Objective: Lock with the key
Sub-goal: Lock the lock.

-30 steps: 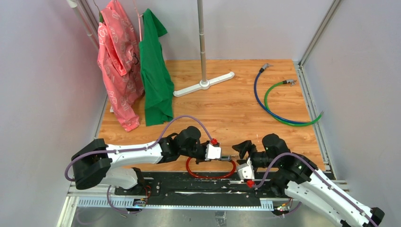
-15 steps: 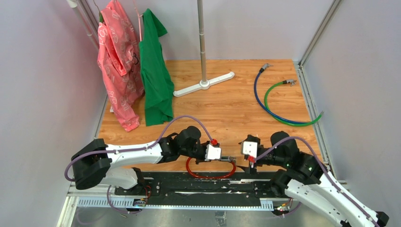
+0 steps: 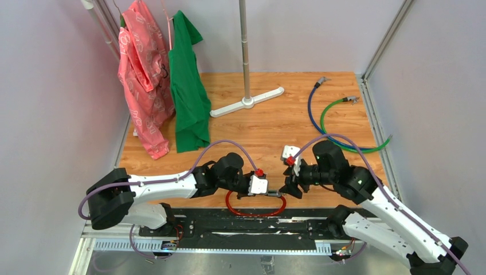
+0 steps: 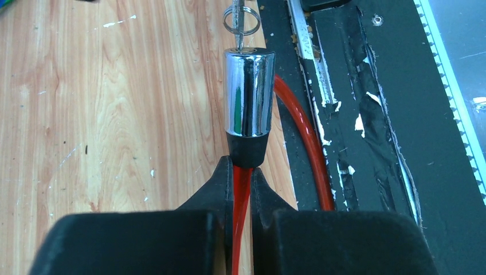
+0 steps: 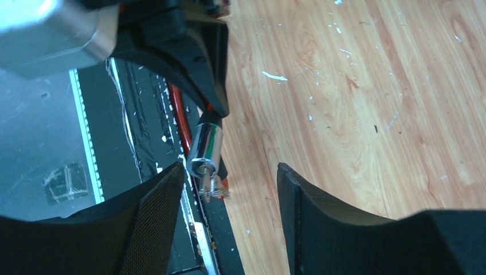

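Key (image 4: 239,35) sits in the end of the chrome lock barrel (image 4: 248,100) on the red cable (image 4: 304,137), just above the desk (image 4: 86,114). The left hand (image 4: 242,175) is pressed together on the cable behind the barrel. The right hand (image 5: 229,183) is spread, the key in its gap, apparently untouched. Inserting looks done; grasping and turning remain. No readable writing.

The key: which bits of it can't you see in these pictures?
Left wrist view: the key has its top cut off by the picture's upper edge, and its tip is hidden inside the chrome lock barrel.
Right wrist view: small and blurred, its shape unclear.
Top view: too tiny to make out beside the right gripper.
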Controlling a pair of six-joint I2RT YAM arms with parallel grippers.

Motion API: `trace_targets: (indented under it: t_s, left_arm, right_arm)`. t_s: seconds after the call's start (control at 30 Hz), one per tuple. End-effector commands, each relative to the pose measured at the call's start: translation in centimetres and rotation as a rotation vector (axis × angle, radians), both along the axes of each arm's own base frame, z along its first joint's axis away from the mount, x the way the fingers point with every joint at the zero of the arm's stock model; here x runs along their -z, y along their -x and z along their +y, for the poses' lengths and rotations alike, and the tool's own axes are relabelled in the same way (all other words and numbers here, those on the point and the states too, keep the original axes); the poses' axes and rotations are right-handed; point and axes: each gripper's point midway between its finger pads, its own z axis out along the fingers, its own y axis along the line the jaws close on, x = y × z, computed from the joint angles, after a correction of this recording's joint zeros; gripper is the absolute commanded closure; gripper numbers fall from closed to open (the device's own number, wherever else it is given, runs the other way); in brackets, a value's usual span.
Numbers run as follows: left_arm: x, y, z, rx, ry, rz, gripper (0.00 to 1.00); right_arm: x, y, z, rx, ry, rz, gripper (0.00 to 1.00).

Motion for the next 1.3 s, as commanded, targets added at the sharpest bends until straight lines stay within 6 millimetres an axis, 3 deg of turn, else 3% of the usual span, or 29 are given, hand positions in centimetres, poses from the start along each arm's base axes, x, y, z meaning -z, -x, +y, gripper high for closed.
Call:
trace_targets:
  t_s: [0.0,0.07,0.17,0.3,0.47,0.57,0.63,0.7,0.83,0.97,1.17,1.27]
  left_arm:
    - [3.6,3.4,2.8,0.058,-0.148,0.144,1.0]
    - [3.7,3.4,2.8,0.058,-0.15,0.146,1.0]
    - [3.6,3.4,2.8,0.057,-0.146,0.145,1.0]
    - [3.7,3.4,2.9,0.054,-0.154,0.148,1.0]
    - [3.7,3.3,2.9,0.044,-0.151,0.15,1.0]
    - [3.5,3.3,2.8,0.049,-0.144,0.144,1.0]
    - [3.5,3.2,2.9,0.047,-0.141,0.139,1.0]
    - [3.4,3.2,2.9,0.048,-0.138,0.136,1.0]
    - [3.2,3.3,2.5,0.055,-0.121,0.14,1.0]
    - [3.2,3.3,2.3,0.063,-0.118,0.143,1.0]
    - [3.3,3.3,2.3,0.062,-0.122,0.144,1.0]
    - [3.3,3.3,2.3,0.062,-0.122,0.144,1.0]
  right_arm:
    - [-2.2,0.2,-0.3,0.042,-0.038,0.115,0.36]
    - [-2.5,0.6,-0.2,0.013,-0.039,0.139,0.44]
    - [-3.5,0.3,0.0,0.047,-0.077,0.132,0.42]
    - [-5.5,-2.4,0.3,0.317,-0.179,0.256,0.39]
    - [-2.3,-3.3,-0.8,0.789,-0.254,0.65,0.44]
    - [-1.4,-2.2,-0.9,0.893,-0.328,0.808,0.5]
    - [-0.7,-1.3,-2.1,0.966,-0.307,0.853,0.54]
    - [-0.4,-0.4,-2.3,0.986,-0.287,0.909,0.54]
    - [-0.1,1.3,-0.8,0.912,-0.266,1.045,0.52]
    - [1.2,3.2,-0.4,0.893,-0.151,1.17,0.51]
    - [0.7,4.3,-0.7,0.894,-0.131,1.166,0.51]
    - [1.9,5.1,-1.7,0.928,-0.065,1.171,0.52]
